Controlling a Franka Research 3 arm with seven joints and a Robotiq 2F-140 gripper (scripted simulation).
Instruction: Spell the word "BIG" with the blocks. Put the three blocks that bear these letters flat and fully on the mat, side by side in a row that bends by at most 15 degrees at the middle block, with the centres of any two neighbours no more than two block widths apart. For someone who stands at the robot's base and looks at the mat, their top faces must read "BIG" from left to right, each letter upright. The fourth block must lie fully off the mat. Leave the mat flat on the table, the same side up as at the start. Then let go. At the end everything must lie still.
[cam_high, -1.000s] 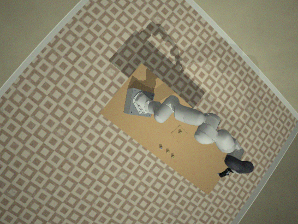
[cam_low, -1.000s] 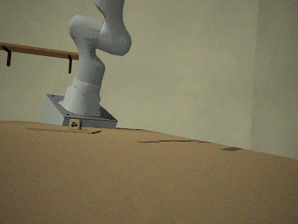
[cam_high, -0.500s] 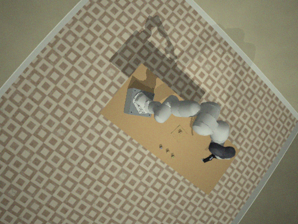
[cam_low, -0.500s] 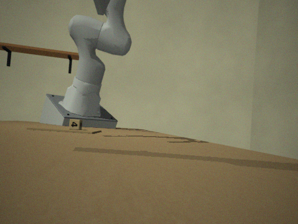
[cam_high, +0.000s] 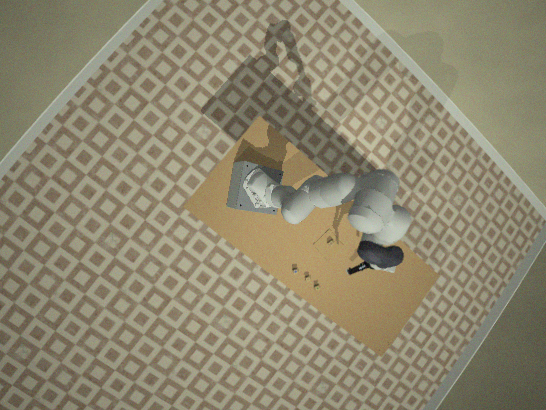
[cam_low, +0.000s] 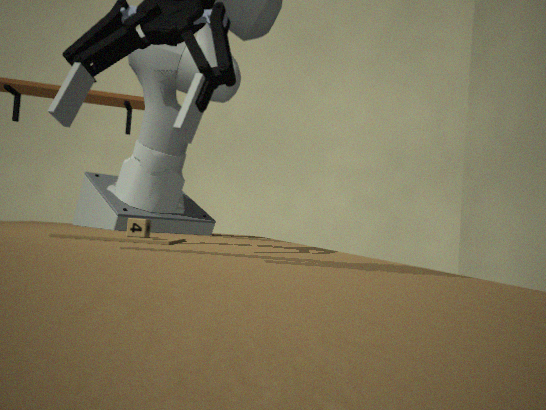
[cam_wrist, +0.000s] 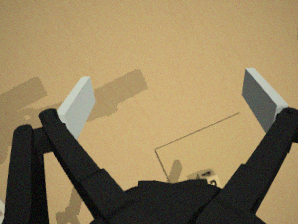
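Note:
My gripper (cam_high: 371, 270) (cam_low: 121, 121) (cam_wrist: 167, 85) is open and empty, high above the table. The thin mat (cam_high: 321, 246) (cam_low: 172, 242) (cam_wrist: 200, 145) has almost the table's colour; its outline shows beside the arm. One small wooden block (cam_high: 330, 241) (cam_low: 137, 228) (cam_wrist: 213, 179) sits on it. A "4" lying on its side marks one side face; the gripper's body partly hides the block in the wrist view. Off the mat, three more blocks lie in a loose slanting line: one block (cam_high: 295, 270), a middle block (cam_high: 307, 277) and a third block (cam_high: 316, 286). Their letters are too small to read.
The wooden table (cam_high: 370, 320) (cam_low: 300, 340) (cam_wrist: 150, 30) carries the grey robot base (cam_high: 239, 186) (cam_low: 95, 205) at its far end. The three loose blocks are near one long table edge. The arm reaches over the opposite side of the table and casts shadows on it.

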